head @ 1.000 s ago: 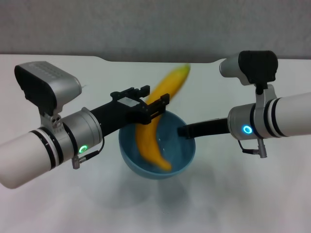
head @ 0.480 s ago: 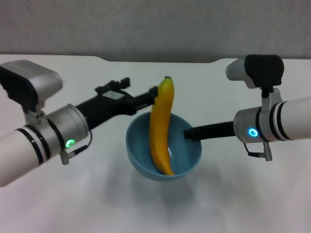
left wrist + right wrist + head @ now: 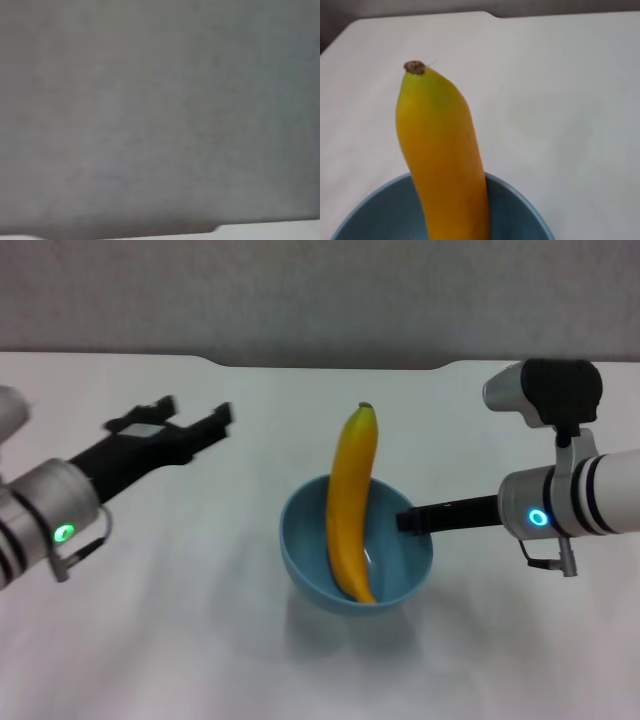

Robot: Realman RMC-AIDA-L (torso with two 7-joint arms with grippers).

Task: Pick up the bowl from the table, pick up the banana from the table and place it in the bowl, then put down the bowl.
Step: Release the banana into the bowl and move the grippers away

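Note:
The light-blue bowl [image 3: 398, 570] is held at its right rim by my right gripper [image 3: 406, 522], which is shut on it; a soft shadow lies on the table [image 3: 180, 620] below the bowl. The yellow banana [image 3: 352, 505] stands in the bowl, its lower end on the bottom and its upper part leaning over the far rim. My left gripper [image 3: 195, 413] is open and empty, left of the bowl and apart from it. The right wrist view shows the banana [image 3: 445, 155] rising out of the bowl [image 3: 520, 215]. The left wrist view shows only wall and a strip of table [image 3: 270, 231].
The white table has a shallow notch [image 3: 330, 365] in its far edge, with a grey wall [image 3: 320, 290] behind. Bare tabletop lies around and in front of the bowl.
My left gripper has let go of the banana and drawn back to the left. The banana has settled into the bowl, which has shifted slightly right with my right gripper.

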